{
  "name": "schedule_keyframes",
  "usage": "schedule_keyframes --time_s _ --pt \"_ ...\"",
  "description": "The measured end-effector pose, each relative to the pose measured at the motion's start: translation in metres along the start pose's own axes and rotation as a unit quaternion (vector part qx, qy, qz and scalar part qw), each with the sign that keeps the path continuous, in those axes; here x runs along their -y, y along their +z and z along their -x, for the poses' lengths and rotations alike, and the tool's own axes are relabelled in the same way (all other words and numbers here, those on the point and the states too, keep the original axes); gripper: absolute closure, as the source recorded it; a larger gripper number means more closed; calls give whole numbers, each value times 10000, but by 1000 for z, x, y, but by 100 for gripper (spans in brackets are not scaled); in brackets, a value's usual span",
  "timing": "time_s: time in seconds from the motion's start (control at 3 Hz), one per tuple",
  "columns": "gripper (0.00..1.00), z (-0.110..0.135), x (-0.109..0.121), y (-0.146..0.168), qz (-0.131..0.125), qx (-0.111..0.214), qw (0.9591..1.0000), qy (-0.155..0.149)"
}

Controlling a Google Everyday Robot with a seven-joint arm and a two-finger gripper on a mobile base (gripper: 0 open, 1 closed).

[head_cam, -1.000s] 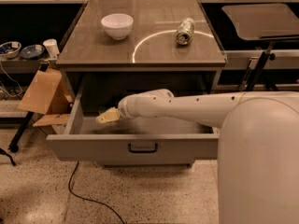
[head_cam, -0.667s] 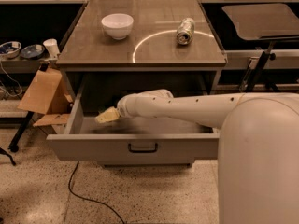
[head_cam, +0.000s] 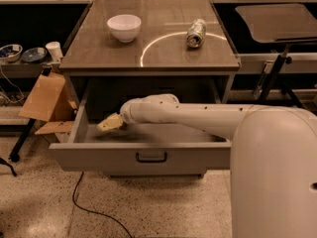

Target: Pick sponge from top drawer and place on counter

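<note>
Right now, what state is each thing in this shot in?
Drawer: pulled open.
Gripper: down inside the drawer, near its left end.
Sponge: not visible.
Bowl: upright on the counter.
Can: lying on its side on the counter.
</note>
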State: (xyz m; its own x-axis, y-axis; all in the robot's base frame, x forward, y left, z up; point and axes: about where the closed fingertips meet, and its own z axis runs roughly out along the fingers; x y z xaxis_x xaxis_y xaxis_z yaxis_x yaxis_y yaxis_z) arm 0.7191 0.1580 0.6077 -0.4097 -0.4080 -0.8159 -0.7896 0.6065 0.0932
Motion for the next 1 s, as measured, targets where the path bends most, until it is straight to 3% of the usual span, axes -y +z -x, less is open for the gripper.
schedule_keyframes --time_s 1.0 --pt "73 2 11 -10 -221 59 9997 123"
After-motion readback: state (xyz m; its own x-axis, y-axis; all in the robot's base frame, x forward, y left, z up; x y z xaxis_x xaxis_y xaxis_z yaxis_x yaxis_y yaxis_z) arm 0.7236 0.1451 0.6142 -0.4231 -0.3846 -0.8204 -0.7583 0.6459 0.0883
